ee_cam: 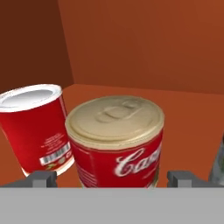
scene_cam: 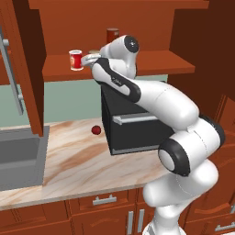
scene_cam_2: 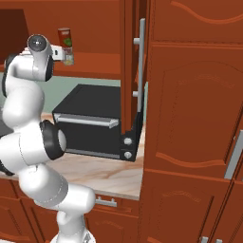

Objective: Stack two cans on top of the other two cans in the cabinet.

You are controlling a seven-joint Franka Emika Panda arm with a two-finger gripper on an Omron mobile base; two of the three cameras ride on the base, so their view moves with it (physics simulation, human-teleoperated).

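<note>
Open gripper (ee_cam: 112, 178) astride gold-topped can (ee_cam: 116, 142)

- We see a dark red-brown can (scene_cam_2: 64, 36) upright on another can in the cabinet.
- Our arm (scene_cam_2: 26, 118) reaches toward a gold-lidded red can.
- Below sits a black oven (scene_cam_2: 92, 121).

White script "Ca…" on red can (ee_cam: 116, 144)

Even, soft rendered light, bright enough everywhere; no hard glare; the cabinet (ee_cam: 131, 43) wall left of the hand is darker, shaded; soft sheen on the gold can lid (ee_cam: 116, 114) just ahead; close-up edges slightly soft, pixelated.
</note>
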